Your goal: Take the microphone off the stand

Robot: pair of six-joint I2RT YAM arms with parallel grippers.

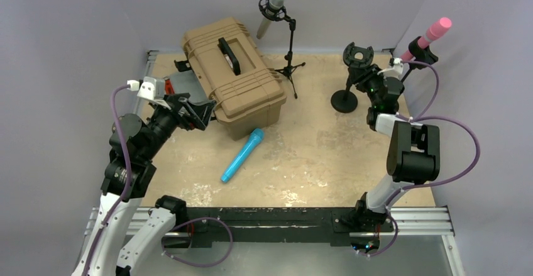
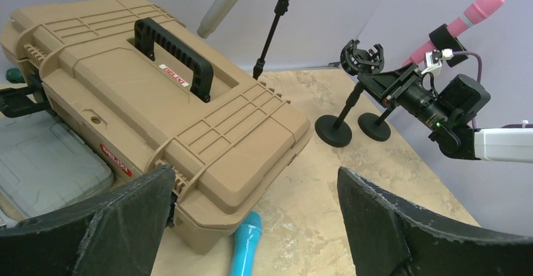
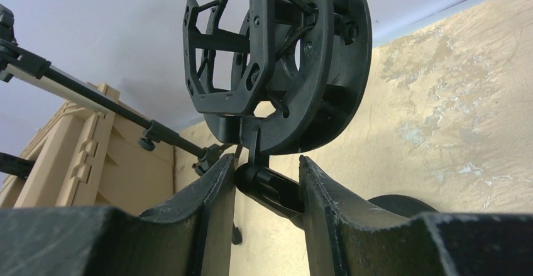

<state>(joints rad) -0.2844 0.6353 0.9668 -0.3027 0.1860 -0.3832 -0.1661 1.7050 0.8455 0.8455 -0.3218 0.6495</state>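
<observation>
We are seeing the blue mic lying flat on the bench, out of any holder, its head pointing toward the case and almost touching that box's near corner. Well to its right the stand is standing upright on a round base, with its ring-shaped mount holding nothing. The right gripper is clenching the stand's stem just under that mount; from the wrist view its fingers are appearing to press the stem from both sides, though the contact is partly hidden in shadow. Behind this arm, at the far right corner, a pink mic is sticking up at a slant. A grey mic is hanging tilted on a tripod behind the case. The left gripper is hovering released, jaws spread wide, just beside the case's near left side and above the bench.
</observation>
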